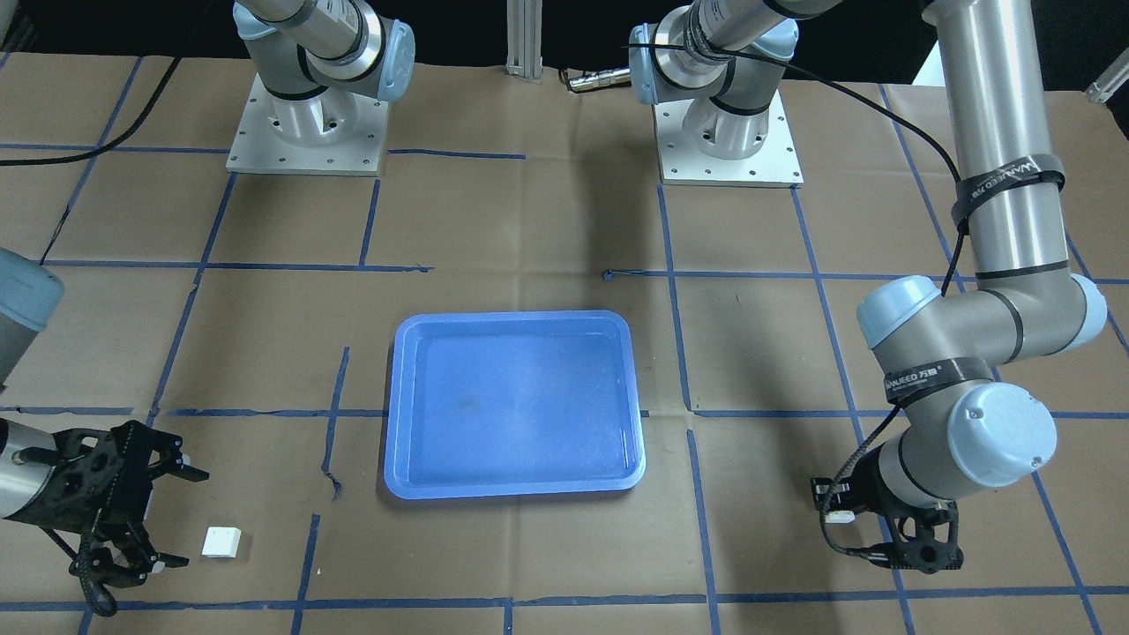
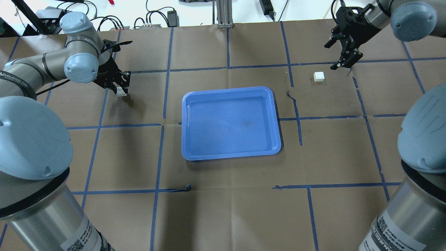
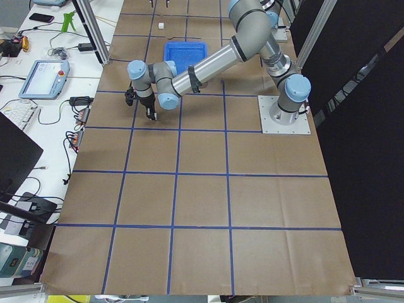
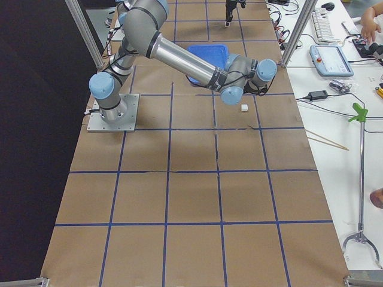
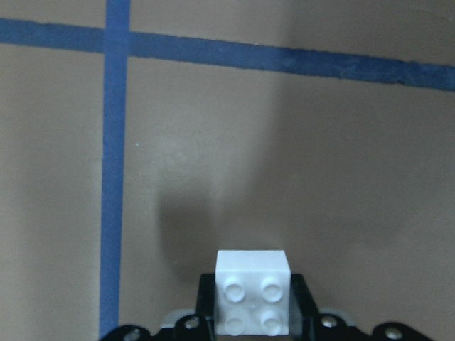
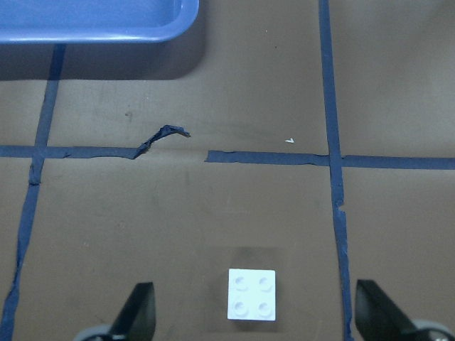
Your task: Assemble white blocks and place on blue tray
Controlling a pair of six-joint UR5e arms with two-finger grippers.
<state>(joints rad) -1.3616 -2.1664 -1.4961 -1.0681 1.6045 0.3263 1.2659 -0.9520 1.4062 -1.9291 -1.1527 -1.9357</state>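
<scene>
Left pincer [image 2: 118,89] clamps one white block [image 5: 252,291]; right pincer [image 1: 187,519], spread wide, hangs near the other block [image 1: 221,541].

There are two white blocks [image 2: 318,76], one blue tray [image 2: 228,89], two robot arms [image 2: 35,66] and two hands [image 2: 331,56]

The table [image 2: 226,216] is covered in brown paper marked off by a grid of blue tape [image 2: 168,48], and one strip [image 6: 162,135] is torn and curled up. In the exterior left view, a white side bench [image 3: 85,76] at 9 o'clock carries a teach pendant [image 3: 44,77]. A green tool [image 3: 69,21] lies at 11 o'clock.
</scene>
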